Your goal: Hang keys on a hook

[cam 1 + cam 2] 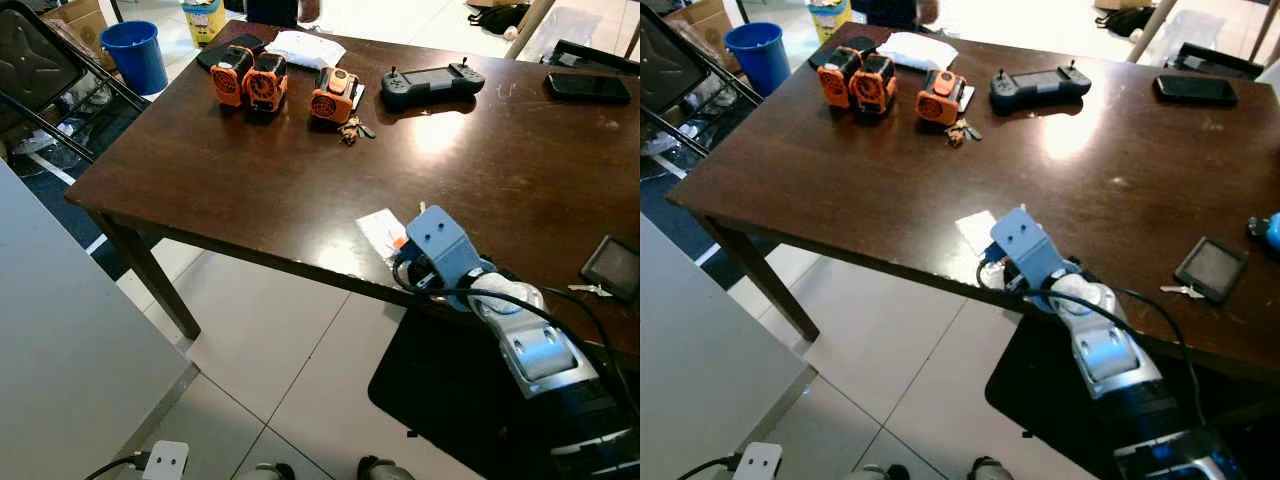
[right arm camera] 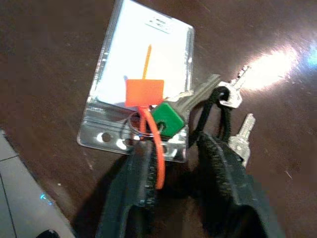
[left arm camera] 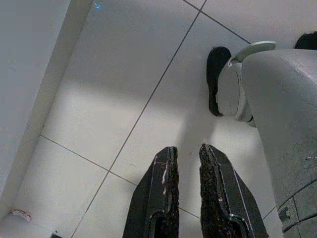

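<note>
Black right end effector [image 2: 173, 163] straddling keys [image 2: 198, 106], wooden table [image 1: 250, 170]

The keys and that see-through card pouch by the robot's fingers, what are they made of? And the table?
The keys look like silvery metal: they shine where light hits. One has a green head, probably a plastic cover. The card pouch seems clear soft plastic, glossy, with punched holes along one edge. The table looks like dark brown wood with a smooth polished finish, since it reflects the lamp.
</note>
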Tool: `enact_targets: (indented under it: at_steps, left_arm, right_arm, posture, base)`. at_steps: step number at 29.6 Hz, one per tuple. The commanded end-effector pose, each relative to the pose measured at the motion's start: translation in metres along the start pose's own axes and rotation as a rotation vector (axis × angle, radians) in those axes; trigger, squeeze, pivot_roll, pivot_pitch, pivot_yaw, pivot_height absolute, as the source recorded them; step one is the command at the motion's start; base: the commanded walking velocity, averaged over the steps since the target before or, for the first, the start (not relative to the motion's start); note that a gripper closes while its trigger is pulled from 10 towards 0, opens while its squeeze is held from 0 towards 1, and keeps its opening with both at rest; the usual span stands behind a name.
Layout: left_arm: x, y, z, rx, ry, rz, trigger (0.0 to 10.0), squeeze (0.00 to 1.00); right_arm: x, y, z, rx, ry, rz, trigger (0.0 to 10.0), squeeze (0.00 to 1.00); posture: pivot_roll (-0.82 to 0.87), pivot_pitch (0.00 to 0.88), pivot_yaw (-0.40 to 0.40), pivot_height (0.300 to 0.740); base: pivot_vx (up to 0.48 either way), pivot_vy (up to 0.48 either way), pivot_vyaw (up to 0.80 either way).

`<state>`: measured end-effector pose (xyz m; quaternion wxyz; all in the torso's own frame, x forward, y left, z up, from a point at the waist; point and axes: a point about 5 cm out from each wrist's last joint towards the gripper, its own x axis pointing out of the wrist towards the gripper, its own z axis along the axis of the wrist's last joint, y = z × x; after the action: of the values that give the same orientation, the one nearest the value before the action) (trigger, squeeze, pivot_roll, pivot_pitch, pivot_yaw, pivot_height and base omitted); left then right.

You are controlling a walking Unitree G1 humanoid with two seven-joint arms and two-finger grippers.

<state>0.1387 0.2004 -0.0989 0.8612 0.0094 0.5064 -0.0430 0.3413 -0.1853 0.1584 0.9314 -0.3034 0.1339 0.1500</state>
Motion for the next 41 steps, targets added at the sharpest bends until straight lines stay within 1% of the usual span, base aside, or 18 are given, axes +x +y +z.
enact_targets:
  at_steps: [1,2,6,9,10,26,28,29,31,32,33,35,36,37,38,39,40,41]
  left_arm:
    - [0.000,-0.016,-0.016,-0.014,0.052,-0.052,10.0,0.00]
    - [0.000,-0.016,-0.016,-0.014,0.053,-0.052,10.0,0.00]
    - [0.000,-0.016,-0.016,-0.014,0.054,-0.051,10.0,0.00]
    - [-0.001,-0.014,-0.017,-0.014,0.054,-0.049,10.0,0.00]
    - [-0.001,-0.014,-0.017,-0.013,0.054,-0.049,10.0,0.00]
    - [-0.001,-0.013,-0.019,-0.004,0.063,-0.045,10.0,0.00]
    - [-0.001,-0.013,-0.020,-0.004,0.064,-0.045,10.0,0.00]
    - [-0.001,-0.013,-0.020,-0.003,0.064,-0.045,10.0,0.00]
    - [-0.001,-0.013,-0.020,-0.003,0.065,-0.046,10.0,0.00]
    - [-0.002,-0.013,-0.020,-0.003,0.065,-0.046,10.0,0.00]
    - [-0.002,-0.013,-0.020,-0.003,0.065,-0.046,10.0,0.00]
    - [-0.002,-0.013,-0.020,0.000,0.066,-0.046,10.0,0.00]
    - [-0.002,-0.013,-0.020,0.000,0.066,-0.046,10.0,0.00]
    - [-0.002,-0.013,-0.020,0.001,0.066,-0.046,10.0,0.00]
    - [-0.002,-0.013,-0.020,0.002,0.066,-0.046,10.0,0.00]
    - [-0.002,-0.013,-0.020,0.002,0.066,-0.046,10.0,0.00]
    - [-0.002,-0.013,-0.020,0.003,0.065,-0.045,10.0,0.00]
    - [-0.002,-0.012,-0.020,0.003,0.064,-0.044,10.0,0.00]
  right_arm:
    - [-0.001,0.005,-0.017,0.013,0.071,0.011,10.0,0.05]
    - [-0.002,0.003,-0.018,0.012,0.078,-0.003,10.0,0.00]
    - [-0.004,0.001,-0.020,0.011,0.081,-0.016,10.0,0.00]
    - [-0.005,0.008,-0.018,0.035,0.055,0.014,10.0,0.00]
    - [-0.005,0.009,-0.017,0.043,0.046,0.021,0.0,0.00]
    - [-0.007,0.010,-0.021,0.026,0.062,0.011,0.0,0.00]
    - [-0.007,0.010,-0.022,0.013,0.056,-0.002,0.7,0.00]
    - [-0.007,0.008,-0.019,0.008,0.035,-0.018,0.0,0.00]
    - [-0.008,0.006,-0.018,0.005,0.020,-0.029,0.0,0.00]
    - [-0.009,0.001,-0.006,0.030,-0.078,-0.055,0.0,0.00]
    - [-0.009,0.001,-0.006,0.030,-0.078,-0.055,0.0,0.00]
    - [-0.015,-0.005,0.018,0.107,-0.258,-0.040,0.0,0.00]
    - [-0.015,-0.005,0.018,0.107,-0.258,-0.040,0.0,0.00]
    - [-0.019,-0.006,0.026,0.140,-0.327,-0.025,0.0,0.00]
    - [-0.027,-0.007,0.040,0.217,-0.431,0.028,0.0,0.00]
    - [-0.027,-0.007,0.040,0.217,-0.431,0.028,0.0,0.00]
    - [-0.038,-0.008,0.054,0.278,-0.539,0.117,0.0,0.00]
    - [-0.046,-0.007,0.062,0.308,-0.607,0.179,0.0,0.00]
  posture:
    - [-0.13,0.134,0.073,0.740]
    - [-0.12,0.134,0.073,0.740]
    - [-0.13,0.137,0.074,0.740]
    - [-0.13,0.138,0.076,0.740]
    - [-0.13,0.138,0.077,0.740]
    - [-0.13,0.142,0.081,0.740]
    - [-0.13,0.142,0.081,0.740]
    - [-0.12,0.142,0.081,0.740]
    - [-0.12,0.142,0.081,0.740]
    - [-0.12,0.141,0.082,0.740]
    - [-0.12,0.141,0.082,0.740]
    - [-0.12,0.140,0.083,0.740]
    - [-0.12,0.140,0.083,0.740]
    - [-0.12,0.140,0.083,0.740]
    - [-0.13,0.136,0.086,0.740]
    - [-0.13,0.136,0.086,0.740]
    - [-0.13,0.136,0.087,0.740]
    - [-0.13,0.136,0.087,0.740]
  base:
    - [0.000,0.000,0.00]
    - [0.000,0.000,0.00]
    - [0.000,0.000,0.00]
    - [0.000,0.000,0.00]
    - [0.000,0.000,0.00]
    - [0.000,0.000,0.00]
    - [0.000,0.000,0.00]
    - [0.000,0.000,0.00]
    - [0.000,0.000,0.00]
    - [0.000,0.000,0.00]
    - [0.000,0.000,0.00]
    - [0.000,0.000,0.00]
    - [0.000,0.000,0.00]
    - [0.000,0.000,0.00]
    - [0.000,0.000,0.00]
    - [0.000,0.000,0.00]
    - [0.000,0.000,0.00]
    - [0.000,0.000,0.00]
